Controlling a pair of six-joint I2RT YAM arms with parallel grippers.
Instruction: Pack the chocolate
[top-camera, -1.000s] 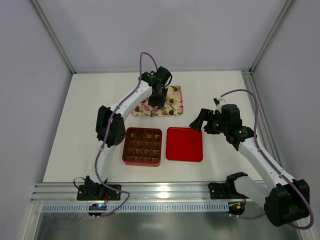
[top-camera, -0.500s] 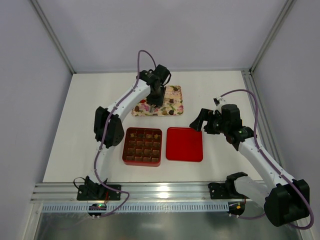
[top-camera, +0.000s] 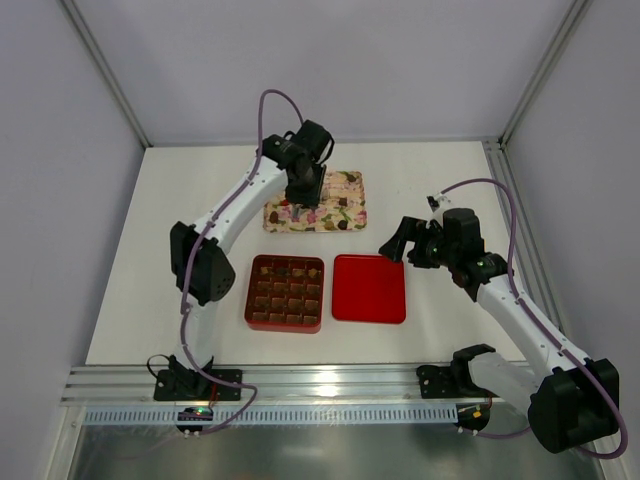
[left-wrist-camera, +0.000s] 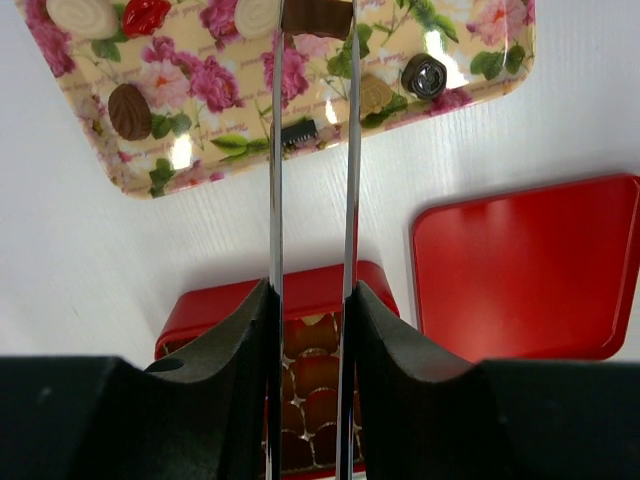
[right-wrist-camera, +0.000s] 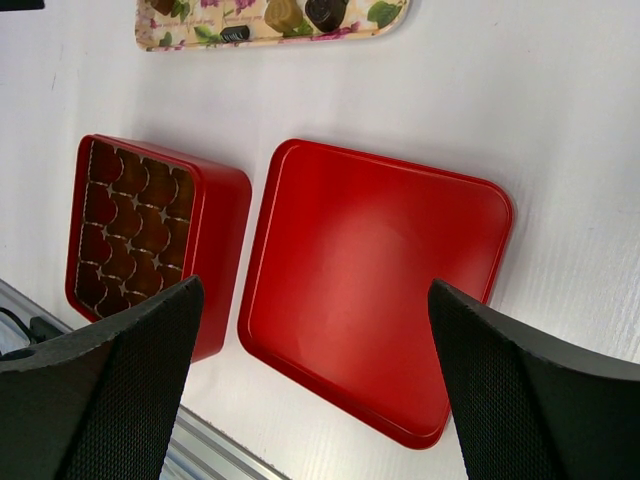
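Note:
My left gripper (left-wrist-camera: 313, 12) ends in two long thin metal blades, shut on a square brown chocolate piece (left-wrist-camera: 315, 18) over the floral tray (left-wrist-camera: 215, 150). More chocolates lie on that tray: a dark oval one (left-wrist-camera: 129, 110) and a dark round one (left-wrist-camera: 424, 74). In the top view the left gripper (top-camera: 305, 198) hangs above the tray's (top-camera: 350, 222) left half. The red box (top-camera: 250, 293) holds no chocolates in its cells. My right gripper (right-wrist-camera: 312, 295) stands open and empty above the red lid (right-wrist-camera: 370, 280).
The red lid (top-camera: 369, 288) lies flat just right of the red box, both in front of the tray. An aluminium rail (top-camera: 330, 385) runs along the near table edge. Grey walls close in the back and both sides.
The left arm's elbow has swung out to the left, and its gripper has drawn back from the tray's near edge over the tray. The right arm has not moved.

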